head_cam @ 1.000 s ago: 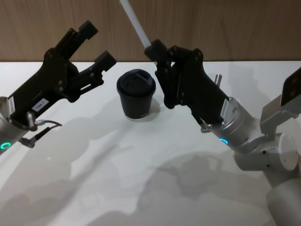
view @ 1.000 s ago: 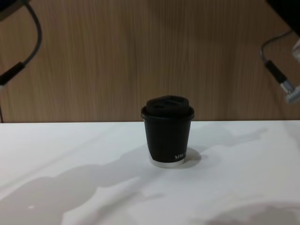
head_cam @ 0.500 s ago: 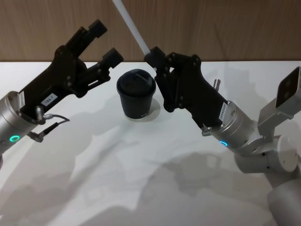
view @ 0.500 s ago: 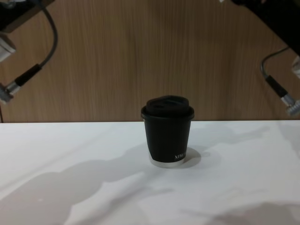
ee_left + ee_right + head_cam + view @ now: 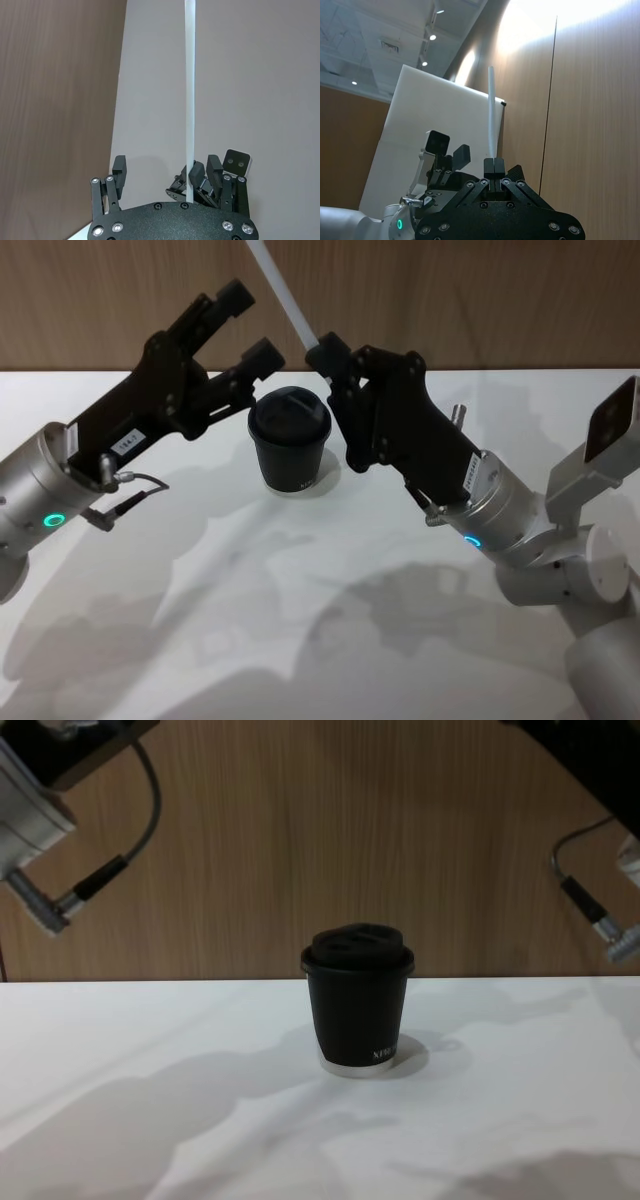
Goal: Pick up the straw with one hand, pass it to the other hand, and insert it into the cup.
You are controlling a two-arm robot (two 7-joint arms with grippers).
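Straw (image 5: 286, 290): white and straight, held in the air clear of the cup, slanting up toward the robot's left in the head view, and clamped at its lower end.
Right gripper (image 5: 322, 348): fingers were closed tight on that lower end, which the right wrist view confirmed. It was raised just to the right of the cup.
Left gripper (image 5: 250, 323): fingers were spread wide and held nothing. It was raised just beside the straw, with its tips pointed toward it.
Relation: the left wrist view put the straw in line with the gap between the left fingers. Whether it stood inside that gap or beyond it could not be told.
Cup (image 5: 290, 455): black paper coffee cup with its domed lid (image 5: 289, 420) on, upright on the white table (image 5: 250, 620). It sat below and between the two grippers, and neither touched it.
Stage, as judged: the handover was not yet made and the insertion was outstanding.
Risk: if the right fingers released before the left closed, the straw would drop. The straw was gripped by one end only, so a left finger striking the shaft could lever it askew. A misaligned straw could also push the light cup over.
Hidden: the straw's upper end was cut off at the head view's top edge, and the lid's opening was hard to make out.
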